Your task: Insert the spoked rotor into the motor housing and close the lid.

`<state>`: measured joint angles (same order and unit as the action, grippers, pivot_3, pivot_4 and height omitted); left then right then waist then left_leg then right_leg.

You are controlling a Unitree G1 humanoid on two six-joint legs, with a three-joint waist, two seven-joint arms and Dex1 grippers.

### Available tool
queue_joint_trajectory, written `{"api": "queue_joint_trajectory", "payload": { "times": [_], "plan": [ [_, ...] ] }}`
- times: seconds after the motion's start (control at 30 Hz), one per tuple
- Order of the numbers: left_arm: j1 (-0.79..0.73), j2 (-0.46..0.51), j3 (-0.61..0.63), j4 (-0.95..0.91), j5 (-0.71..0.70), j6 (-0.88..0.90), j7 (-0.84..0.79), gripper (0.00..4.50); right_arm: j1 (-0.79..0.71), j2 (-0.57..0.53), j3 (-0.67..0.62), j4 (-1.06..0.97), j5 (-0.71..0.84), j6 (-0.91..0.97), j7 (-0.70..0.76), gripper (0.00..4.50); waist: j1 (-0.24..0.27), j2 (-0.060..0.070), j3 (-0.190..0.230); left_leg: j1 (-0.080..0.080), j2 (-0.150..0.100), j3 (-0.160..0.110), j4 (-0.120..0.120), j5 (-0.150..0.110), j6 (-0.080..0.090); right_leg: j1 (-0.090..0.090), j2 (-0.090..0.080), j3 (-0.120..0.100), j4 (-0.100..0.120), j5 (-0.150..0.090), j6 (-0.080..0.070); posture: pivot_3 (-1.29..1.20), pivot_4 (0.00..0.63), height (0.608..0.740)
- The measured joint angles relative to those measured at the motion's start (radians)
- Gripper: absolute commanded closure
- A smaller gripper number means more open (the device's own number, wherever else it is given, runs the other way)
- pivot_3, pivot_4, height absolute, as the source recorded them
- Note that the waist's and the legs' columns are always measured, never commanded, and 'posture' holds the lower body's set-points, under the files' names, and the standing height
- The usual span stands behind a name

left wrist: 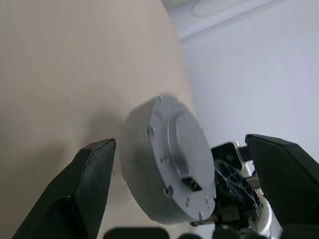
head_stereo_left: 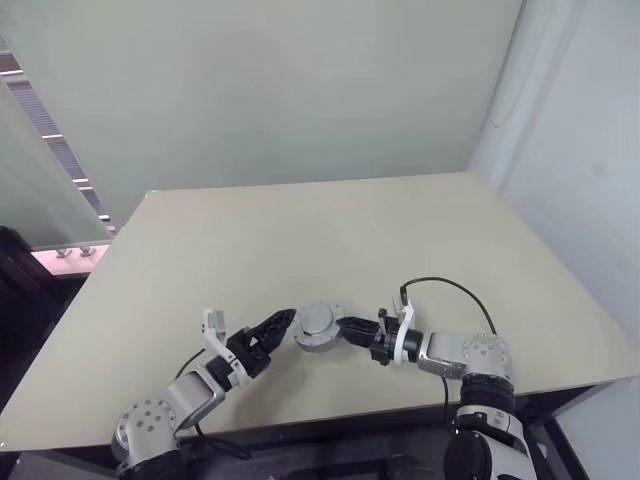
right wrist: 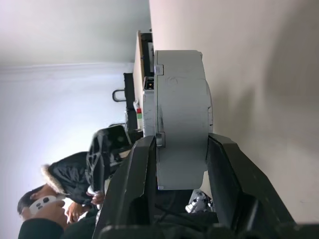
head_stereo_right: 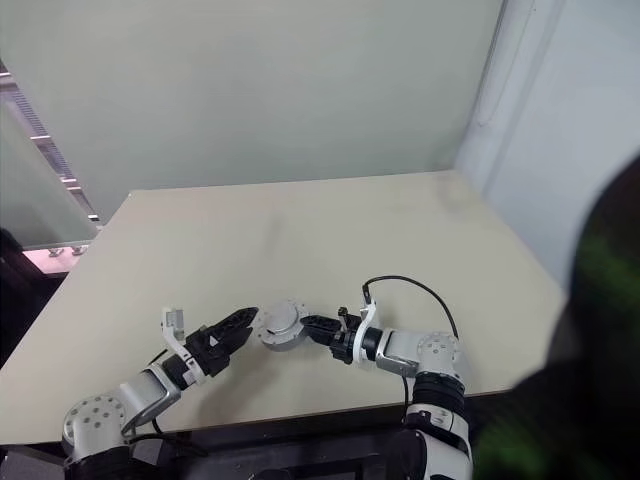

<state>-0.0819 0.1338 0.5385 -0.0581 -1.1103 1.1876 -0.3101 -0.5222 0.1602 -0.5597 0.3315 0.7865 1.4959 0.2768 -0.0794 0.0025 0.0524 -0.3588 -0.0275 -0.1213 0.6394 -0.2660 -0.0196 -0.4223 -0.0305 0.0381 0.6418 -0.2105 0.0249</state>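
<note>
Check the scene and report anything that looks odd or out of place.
Nothing looks damaged or spilled. The closed grey motor housing is held roughly flat above the table by the right gripper, clamped across its flat faces, while the left gripper stands open beside it.

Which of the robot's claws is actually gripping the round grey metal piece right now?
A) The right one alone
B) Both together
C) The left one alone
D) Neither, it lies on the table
A. The right gripper has its two black fingers clamped on the edges of the motor housing, holding it above the table, while the left gripper stands open with its fingers either side of the piece, not touching it.
</note>
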Motion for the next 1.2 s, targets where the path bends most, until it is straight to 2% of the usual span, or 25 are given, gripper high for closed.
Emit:
{"api": "queue_joint_trajectory", "payload": {
  "times": [0.53, 0.63, 0.77, 0.8, 1.0, 1.2],
  "plan": [
    [-0.051, -0.093, -0.034, 0.144, -0.048, -0.064, 0.022, 0.00, -0.005, 0.000, 0.045, -0.034, 0.123, 0.021, -0.075, 3.30, 0.000, 0.000, 0.000, -0.001, 0.000, 0.001, 0.003, 0.000, 0.001, 0.000, 0.001, 0.001, 0.000, 0.000, 0.000, 0.00, 0.000, 0.740],
    [-0.051, -0.093, -0.043, 0.151, -0.058, -0.063, 0.021, 0.61, -0.005, 0.000, 0.052, -0.036, 0.126, 0.019, -0.089, 3.30, 0.000, 0.000, 0.000, -0.001, 0.000, 0.000, 0.003, 0.000, 0.001, 0.000, 0.001, 0.001, 0.000, 0.000, 0.000, 0.00, 0.000, 0.740],
    [-0.051, -0.090, -0.041, 0.171, -0.095, -0.059, 0.010, 1.94, -0.005, 0.000, 0.054, -0.037, 0.135, 0.018, -0.101, 3.30, 0.000, 0.000, 0.000, -0.001, 0.000, 0.000, 0.003, 0.000, 0.001, 0.000, 0.001, 0.001, 0.001, 0.000, 0.000, 0.00, 0.000, 0.740],
    [-0.051, -0.090, -0.039, 0.173, -0.113, -0.063, 0.002, 2.13, -0.004, 0.000, 0.050, -0.037, 0.146, 0.015, -0.101, 3.30, 0.000, 0.000, 0.000, -0.001, 0.000, 0.000, 0.004, 0.000, 0.001, 0.000, 0.001, 0.001, 0.001, 0.000, 0.000, 0.00, 0.000, 0.740],
    [-0.051, -0.081, -0.037, 0.180, -0.159, -0.087, 0.000, 2.21, 0.009, 0.000, 0.120, -0.075, 0.156, -0.056, -0.076, 3.30, 0.000, 0.000, 0.000, -0.001, 0.000, 0.000, 0.004, 0.000, 0.001, 0.000, 0.002, 0.001, 0.001, 0.000, 0.000, 0.00, 0.000, 0.740],
    [-0.052, -0.076, -0.040, 0.187, -0.164, -0.120, 0.014, 2.42, 0.042, 0.003, 0.209, -0.109, 0.137, -0.150, -0.042, 1.14, 0.001, 0.000, 0.000, -0.001, 0.000, 0.000, 0.004, 0.000, 0.001, 0.000, 0.002, 0.002, 0.001, 0.000, 0.000, 0.00, 0.000, 0.740]
  ]
}}
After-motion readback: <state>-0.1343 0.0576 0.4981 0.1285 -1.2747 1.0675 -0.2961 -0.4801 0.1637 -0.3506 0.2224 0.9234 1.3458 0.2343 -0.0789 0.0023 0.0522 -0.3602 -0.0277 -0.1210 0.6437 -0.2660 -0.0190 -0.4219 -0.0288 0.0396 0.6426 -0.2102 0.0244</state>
